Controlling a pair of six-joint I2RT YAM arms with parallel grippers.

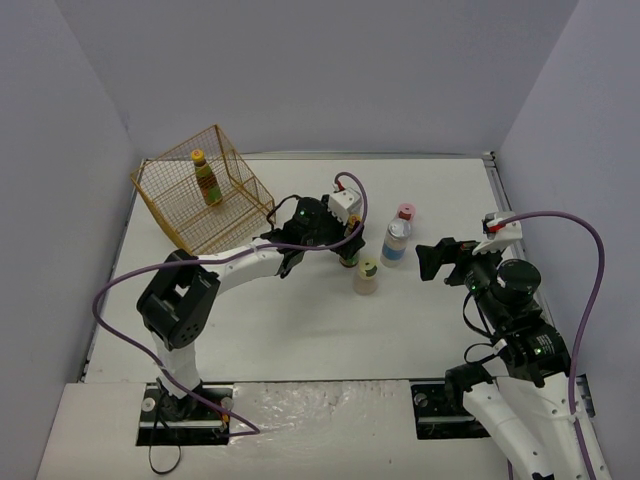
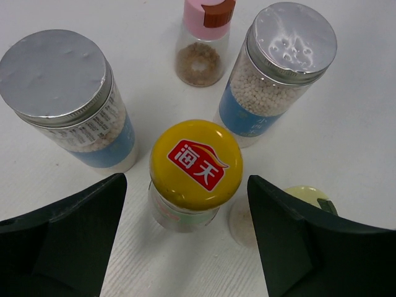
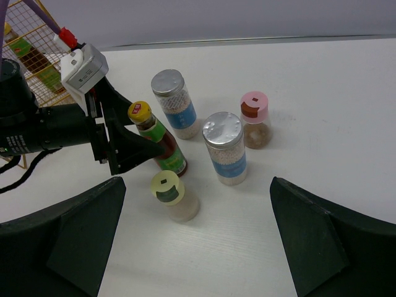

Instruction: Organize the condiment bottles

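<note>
- White table (image 1: 300,330), pale walls (image 1: 320,70) on three sides.
- Left claw (image 2: 187,182) straddles the yellow-capped bottle (image 2: 195,162), jaws apart, not gripping.
- Right claw (image 3: 197,184) wide, at right.

In the left wrist view, at the centre of the frame, you can read the white characters 海天 on a red emblem printed on the cap of the yellow-capped bottle (image 2: 195,164). At upper left, the blue-labelled jar (image 2: 69,99) carries fine print too small for you to read.
</note>
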